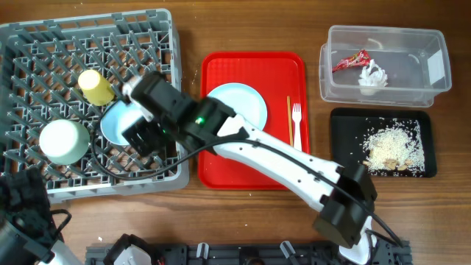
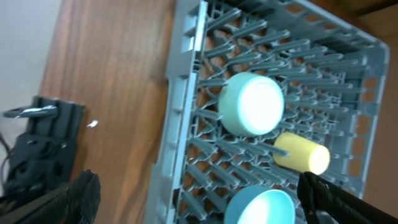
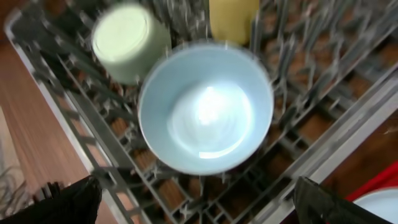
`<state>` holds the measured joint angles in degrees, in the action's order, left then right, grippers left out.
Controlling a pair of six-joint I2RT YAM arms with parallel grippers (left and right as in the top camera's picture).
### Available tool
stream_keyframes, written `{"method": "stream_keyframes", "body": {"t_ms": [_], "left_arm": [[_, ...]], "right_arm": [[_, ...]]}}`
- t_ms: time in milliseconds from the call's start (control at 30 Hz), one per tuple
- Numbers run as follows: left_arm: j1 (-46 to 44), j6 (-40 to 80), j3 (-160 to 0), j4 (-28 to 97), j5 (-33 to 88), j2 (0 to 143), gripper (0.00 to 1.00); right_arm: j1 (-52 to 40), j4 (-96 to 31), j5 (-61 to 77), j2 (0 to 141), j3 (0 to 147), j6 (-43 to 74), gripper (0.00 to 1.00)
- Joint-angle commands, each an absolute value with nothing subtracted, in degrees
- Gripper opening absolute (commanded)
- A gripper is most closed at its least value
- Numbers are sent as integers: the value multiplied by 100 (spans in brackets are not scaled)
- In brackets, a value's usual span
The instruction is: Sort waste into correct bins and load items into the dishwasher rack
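Note:
The grey dishwasher rack [image 1: 44, 40] at the left holds a yellow cup [image 1: 96, 86] on its side, an upturned pale green bowl [image 1: 64, 141] and a small light blue bowl [image 1: 118, 122]. My right gripper [image 1: 144, 137] is open and empty over the rack, close to the small bowl [image 3: 205, 107]. My left gripper [image 1: 22, 193] is open and empty off the rack's near left corner [image 2: 180, 118]. A large light blue plate [image 1: 243, 103] and a white fork [image 1: 296, 121] lie on a red tray. The clear tub [image 1: 434, 51] holds the red wrapper [image 1: 351, 60] and white napkin [image 1: 373, 76]. The black tray [image 1: 346, 121] holds rice scraps [image 1: 395, 146].
The red serving tray [image 1: 221, 169] sits between the rack and the bins. My right arm stretches from the bottom right across the tray. Bare wooden table shows around the bins and along the front edge.

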<state>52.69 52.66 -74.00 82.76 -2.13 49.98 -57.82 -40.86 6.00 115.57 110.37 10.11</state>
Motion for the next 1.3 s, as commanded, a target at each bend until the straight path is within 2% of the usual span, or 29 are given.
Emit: {"method": "stream_keyframes", "body": {"t_ms": [0,200,467,600,833,1067,1267], "left_arm": [[5317,5299,-7415,8420,-440,4987,100],[5317,5299,-7415,8549,-438,4987,100],[5317,5297,-7415,9113,-438,4987,100],[5317,5297,-7415,9115,-438,4987,100],[5317,5295,-7415,9450,-445,4987,100],[5317,5297,-7415,9605,-462,4987,100],[5317,5295,-7415,9649,-462,4987,100]], "right_arm": [[-5767,-4331,318,11583,11640,773,100],[-5730,-4770,539,11594,12178,961,100],[-5736,-4263,563,11690,12145,2029,100],[-5865,-3900,1302,11963,12101,624,100],[-6049,-3535,1514,12818,12101,-353,100],[-6233,-3717,1481,13185,12099,-1219,86],[-6320,-3736,1487,13290,12095,-1549,81]]}}
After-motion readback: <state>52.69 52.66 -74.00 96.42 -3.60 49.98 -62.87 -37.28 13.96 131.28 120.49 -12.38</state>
